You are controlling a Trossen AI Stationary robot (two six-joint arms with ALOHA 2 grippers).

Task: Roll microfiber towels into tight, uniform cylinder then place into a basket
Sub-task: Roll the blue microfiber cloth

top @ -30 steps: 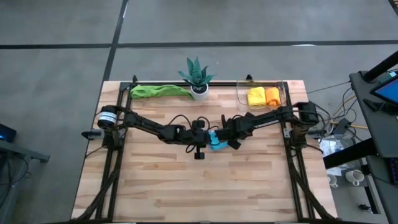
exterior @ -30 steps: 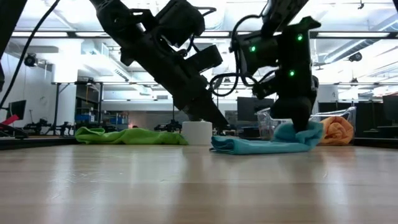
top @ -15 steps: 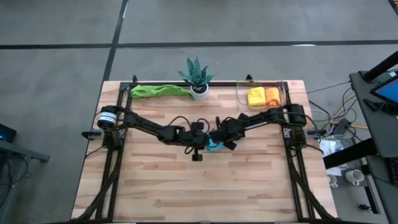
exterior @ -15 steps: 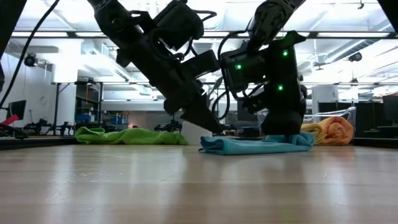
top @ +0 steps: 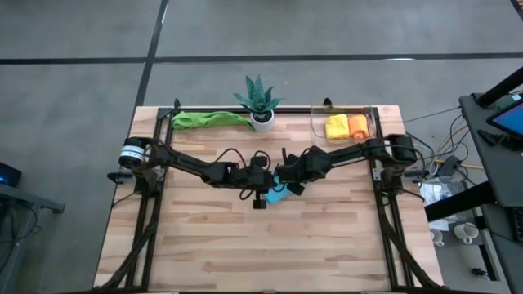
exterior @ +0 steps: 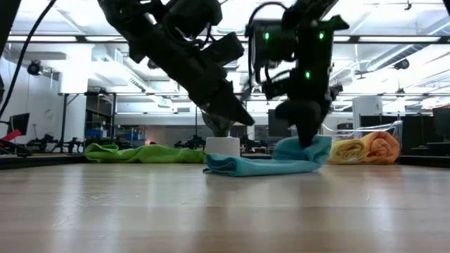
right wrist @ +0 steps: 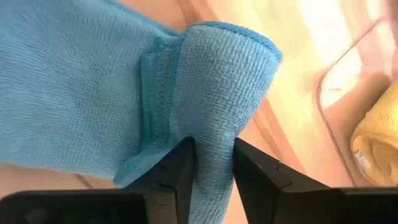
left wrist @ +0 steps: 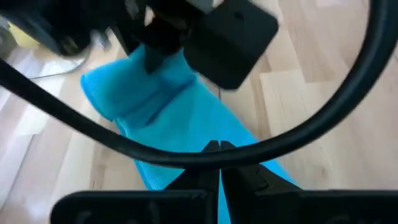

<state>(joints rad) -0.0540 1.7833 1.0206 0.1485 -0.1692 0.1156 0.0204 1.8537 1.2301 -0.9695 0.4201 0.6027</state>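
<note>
A light blue towel [top: 276, 194] lies in the middle of the table, folded into a flat band [exterior: 253, 166], with its right end raised. My right gripper [right wrist: 211, 163] comes down on that raised end with a fold of cloth between its fingers. My left gripper [left wrist: 217, 148] is shut and hangs a little above the towel's left part [exterior: 247, 121], touching nothing. The clear basket [top: 369, 122] stands at the far right with a yellow roll [top: 336, 126] and an orange roll [top: 358, 125] in it. A green towel [top: 208, 119] lies bunched along the far left edge. My right gripper has a doubled-over fold at the towel's right end [right wrist: 214, 134] between its two fingers, which stand slightly apart with cloth filling the gap. The fingers [exterior: 304, 137] come from above, pointing steeply down. That end is lifted; the rest of the towel lies flat on the table.
A potted spiky plant [top: 260, 102] in a white pot stands at the far edge between the green towel and the basket. The wooden tabletop [top: 270, 245] toward the near edge is bare. Both arms meet closely over the towel.
My right gripper has moved toward the table's left edge with the towel's end, first low, then raised again. The whole light blue towel has slid left along the table. My left gripper has risen clear of the cloth.
</note>
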